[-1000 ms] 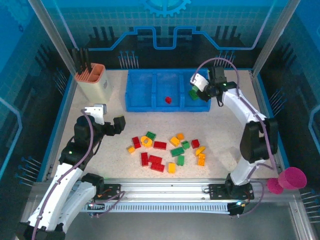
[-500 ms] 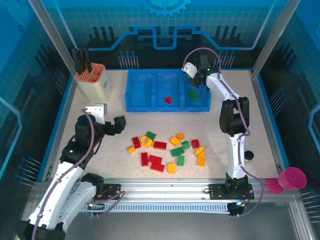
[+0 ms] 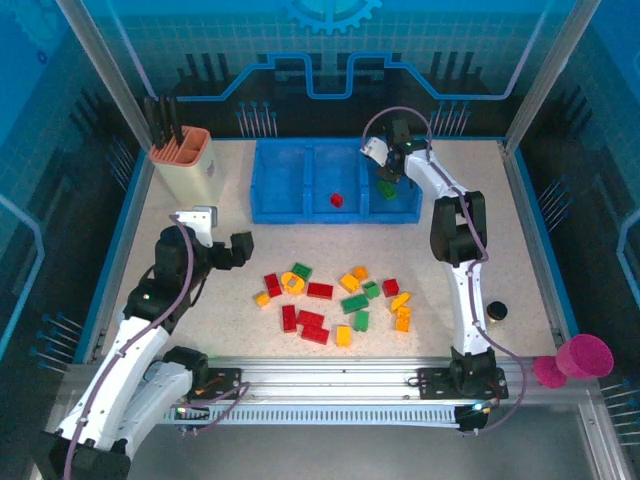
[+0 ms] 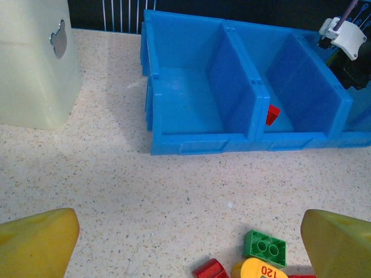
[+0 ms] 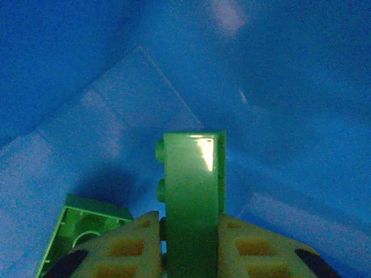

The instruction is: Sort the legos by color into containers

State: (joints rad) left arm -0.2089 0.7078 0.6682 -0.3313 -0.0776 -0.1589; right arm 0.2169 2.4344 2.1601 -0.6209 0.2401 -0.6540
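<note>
Left arm bent, elbow low, forearm reaching forward; my left end effector (image 3: 238, 249) has its fingers spread wide, nothing between. Right arm stretched far forward, wrist pitched down; my right end effector (image 3: 390, 172) pinches a green lego (image 5: 194, 191).

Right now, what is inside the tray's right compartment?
The right claw pinches one green brick on edge; a second green brick lies beside it, partly covered by a claw finger.

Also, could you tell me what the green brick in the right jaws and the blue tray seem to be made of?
Green brick: apparently hard moulded plastic, glossy, given the bright highlight on its face. Blue tray: probably plastic, semi-matt, with thin moulded walls and soft sheen.
</note>
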